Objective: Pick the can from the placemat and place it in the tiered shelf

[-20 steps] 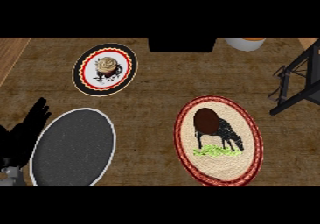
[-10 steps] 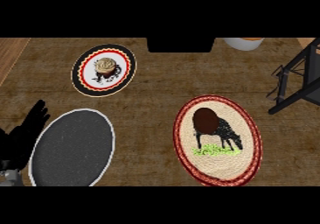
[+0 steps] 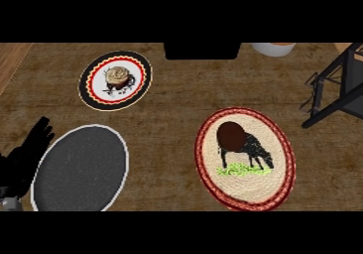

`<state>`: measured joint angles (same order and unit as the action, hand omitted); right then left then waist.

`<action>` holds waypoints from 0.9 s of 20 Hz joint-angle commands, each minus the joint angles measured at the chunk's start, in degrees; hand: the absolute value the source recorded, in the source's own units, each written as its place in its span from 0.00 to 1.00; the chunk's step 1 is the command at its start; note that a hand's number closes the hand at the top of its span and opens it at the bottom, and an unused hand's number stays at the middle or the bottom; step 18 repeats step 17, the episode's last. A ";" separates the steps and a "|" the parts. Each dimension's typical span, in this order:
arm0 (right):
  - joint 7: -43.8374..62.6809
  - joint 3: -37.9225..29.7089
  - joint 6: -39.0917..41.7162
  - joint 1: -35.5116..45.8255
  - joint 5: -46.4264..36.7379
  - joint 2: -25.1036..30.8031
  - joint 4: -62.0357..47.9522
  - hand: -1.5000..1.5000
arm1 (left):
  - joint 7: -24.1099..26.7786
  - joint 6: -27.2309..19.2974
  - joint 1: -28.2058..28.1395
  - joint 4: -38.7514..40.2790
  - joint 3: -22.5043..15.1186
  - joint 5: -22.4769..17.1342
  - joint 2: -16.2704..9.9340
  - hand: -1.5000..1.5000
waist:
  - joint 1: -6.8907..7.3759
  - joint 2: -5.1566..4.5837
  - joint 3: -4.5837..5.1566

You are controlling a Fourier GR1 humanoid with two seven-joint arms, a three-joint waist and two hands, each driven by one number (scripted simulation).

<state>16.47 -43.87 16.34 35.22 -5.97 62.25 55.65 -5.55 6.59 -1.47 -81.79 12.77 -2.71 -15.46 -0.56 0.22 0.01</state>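
Note:
The can (image 3: 231, 137) is seen from above as a dark red-brown disc. It stands upright on an oval woven placemat (image 3: 272, 191) with a red rim and a picture of a black animal, right of centre. The black tiered shelf (image 3: 338, 87) shows at the right edge, only partly in view. My left hand (image 3: 22, 158) rests at the left edge with its fingers straight and pointing up, far from the can and holding nothing. No part of my right hand shows.
A grey oval mat (image 3: 82, 168) lies beside my left hand. A round black mat (image 3: 90, 94) at the upper left carries a cupcake-like item (image 3: 117, 77). A black block (image 3: 201, 50) and a white vessel (image 3: 272, 48) sit at the far edge.
My left hand has sunk slightly toward the lower left edge. The can and the mats have not moved.

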 commanded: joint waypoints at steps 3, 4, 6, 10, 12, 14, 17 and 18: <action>3.42 -12.07 7.10 -6.51 7.15 8.55 0.20 0.00 | -0.16 -0.76 -0.41 -1.00 0.60 0.43 -0.03 0.50 | -0.98 0.21 0.00; 2.86 -14.34 9.65 -8.18 7.13 12.24 -2.69 0.00 | -3.01 0.00 -0.69 -3.41 1.11 -0.92 -0.87 0.50 | -1.29 0.33 -0.06; 4.57 -18.19 11.21 -9.47 8.13 16.02 -5.31 0.00 | -1.23 -2.05 0.37 -0.69 0.16 0.90 1.10 0.50 | -1.70 0.22 -0.02; 0.48 -26.82 19.19 -17.80 6.89 22.92 -15.48 0.00 | -0.79 0.71 -0.60 0.68 3.67 -1.74 -2.25 0.50 | -3.96 0.51 -0.18; -3.87 -30.39 23.27 -23.67 4.93 23.27 -17.96 0.00 | -0.45 -1.59 -1.23 -0.54 2.84 -0.26 -0.46 0.50 | -4.02 0.55 -0.21; -4.04 -35.74 27.14 -25.50 5.72 27.40 -21.49 0.00 | -0.25 -0.28 -3.85 -1.83 3.30 -1.28 -0.66 0.50 | -4.67 0.88 -0.22; -7.81 -41.04 29.95 -30.59 3.43 28.73 -24.42 0.00 | -1.70 -0.39 -3.86 -2.03 4.81 -2.09 -1.67 0.50 | -6.24 1.18 -0.27; -7.81 -41.04 29.95 -30.59 3.43 28.73 -24.42 0.00 | -1.70 -0.39 -3.86 -2.03 4.81 -2.09 -1.67 0.50 | -6.24 1.18 -0.27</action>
